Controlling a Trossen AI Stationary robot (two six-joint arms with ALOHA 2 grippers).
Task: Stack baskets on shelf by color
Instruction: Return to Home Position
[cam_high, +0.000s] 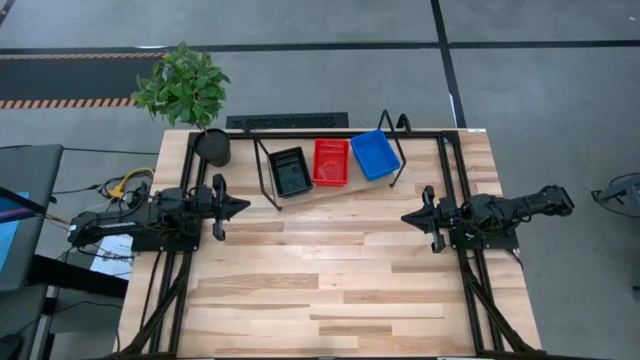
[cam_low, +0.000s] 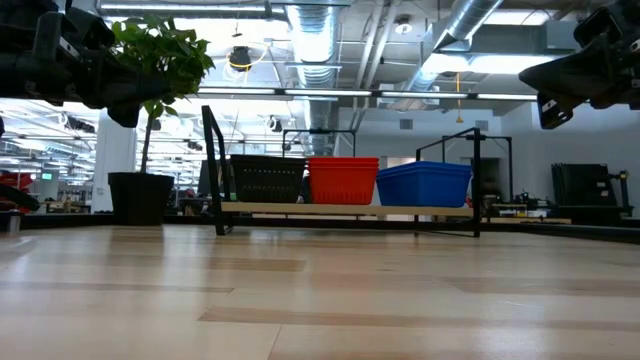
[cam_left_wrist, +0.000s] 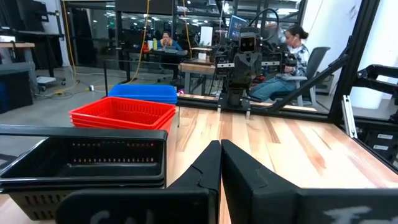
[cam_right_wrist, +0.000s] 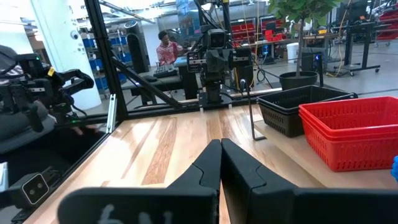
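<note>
Three stacks of baskets stand side by side on the shelf (cam_high: 330, 185) at the table's far side: black (cam_high: 290, 170) on the left, red (cam_high: 331, 161) in the middle, blue (cam_high: 375, 153) on the right. The low view shows the black stack (cam_low: 266, 178), the red stack (cam_low: 343, 179) and the blue stack (cam_low: 423, 183) resting on the light board (cam_low: 340, 209). My left gripper (cam_high: 243, 207) hovers shut over the table's left side, my right gripper (cam_high: 408, 217) shut over its right side; they point at each other and hold nothing.
A potted plant (cam_high: 190, 95) stands at the table's far left corner beside the shelf's looped wire end (cam_high: 262, 170). The wide wooden tabletop (cam_high: 320, 280) lies between and in front of the arms. People sit at desks in the room beyond.
</note>
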